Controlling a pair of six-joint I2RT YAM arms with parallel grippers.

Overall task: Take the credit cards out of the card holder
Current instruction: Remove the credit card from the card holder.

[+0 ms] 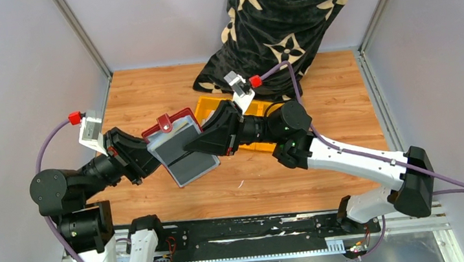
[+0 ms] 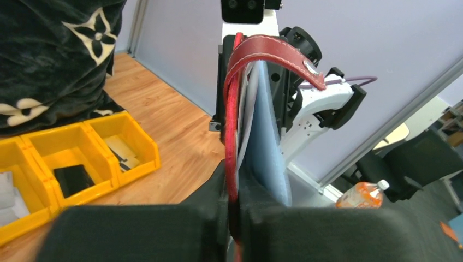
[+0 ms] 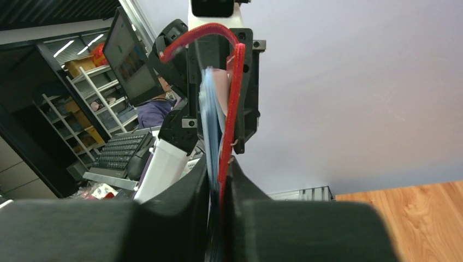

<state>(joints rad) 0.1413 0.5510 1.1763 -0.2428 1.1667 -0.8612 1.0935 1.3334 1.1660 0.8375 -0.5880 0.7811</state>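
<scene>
Left pincer (image 2: 233, 210) and right pincer (image 3: 218, 188) both clench the red card holder (image 1: 162, 126) aloft over the bench (image 1: 255, 187), credit cards (image 2: 268, 147) tucked inside; right should regrip cards alone, then pull straight outward.

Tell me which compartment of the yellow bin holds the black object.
The middle compartment of the yellow bin: the flat black object lies on its floor. The compartments on either side of it hold only pale things.
</scene>
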